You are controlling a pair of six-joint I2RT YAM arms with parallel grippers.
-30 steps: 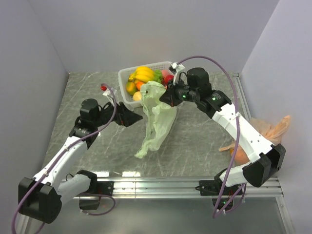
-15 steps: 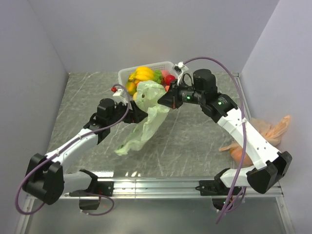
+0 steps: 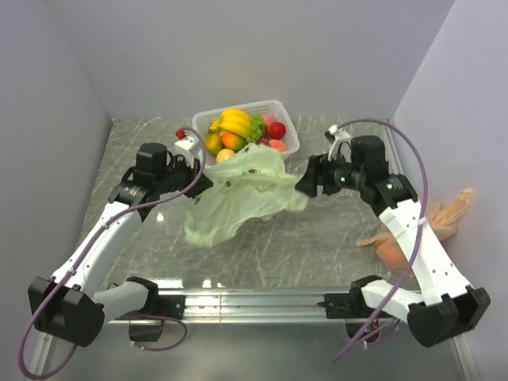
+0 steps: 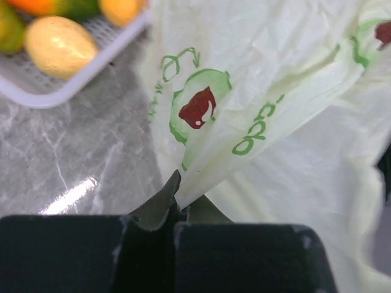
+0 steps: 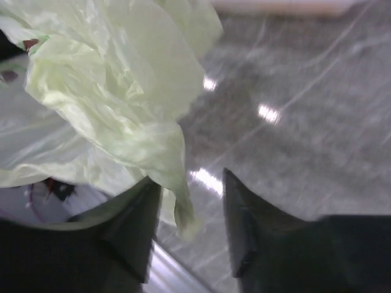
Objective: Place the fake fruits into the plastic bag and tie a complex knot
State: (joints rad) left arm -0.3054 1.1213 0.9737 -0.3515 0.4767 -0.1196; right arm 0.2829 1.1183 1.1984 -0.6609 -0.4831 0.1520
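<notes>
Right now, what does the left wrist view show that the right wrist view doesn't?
Left wrist only: a corner of the basket with a lemon, the green-and-red print on the bag, and the left gripper shut on a fold of it. Right wrist only: the right gripper, jaws apart, a bag edge hanging between them. Both: the bag over the marble table.

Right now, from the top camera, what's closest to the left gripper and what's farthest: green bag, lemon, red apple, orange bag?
1. green bag, pinched in the left gripper.
2. lemon, near corner of the basket.
3. red apple, basket's right side.
4. orange bag, far right.
</notes>
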